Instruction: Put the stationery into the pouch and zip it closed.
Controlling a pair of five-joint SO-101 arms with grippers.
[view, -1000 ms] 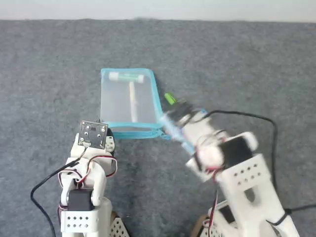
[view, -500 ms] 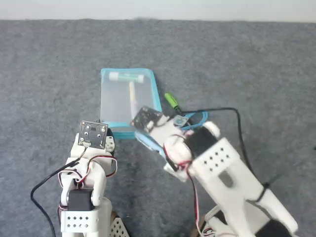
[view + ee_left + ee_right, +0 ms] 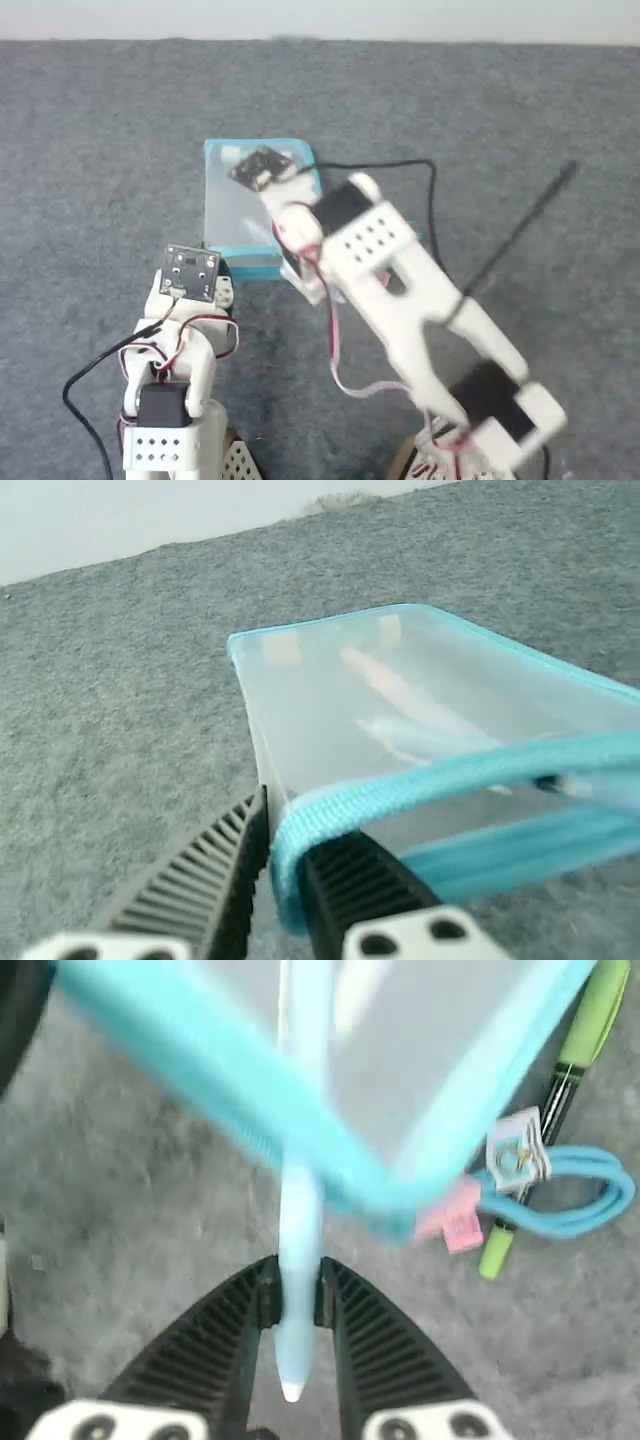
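A clear pouch [image 3: 225, 215] with light blue trim lies on the grey carpet, with stationery showing through it. My left gripper [image 3: 285, 830] is shut on the blue edge at the pouch [image 3: 400, 730] corner nearest the left arm [image 3: 190, 275]. My right arm [image 3: 370, 240] stretches over the pouch. Its gripper [image 3: 297, 1272] is shut on a light blue pen [image 3: 300, 1190], whose far end passes under the blue rim of the pouch [image 3: 420, 1020]. A green pen [image 3: 570, 1070] lies on the carpet beside the pouch, next to the zipper pull [image 3: 515, 1155] with its blue cord loop and a pink tag [image 3: 455, 1218].
Grey carpet [image 3: 500, 120] covers the whole table, with open room to the left, right and far side of the pouch. A black cable [image 3: 400, 170] loops from the right arm above the carpet.
The right arm has swung from the pouch's right side to over the pouch, carrying the light blue pen toward its opening. The left arm has kept still, holding the corner.
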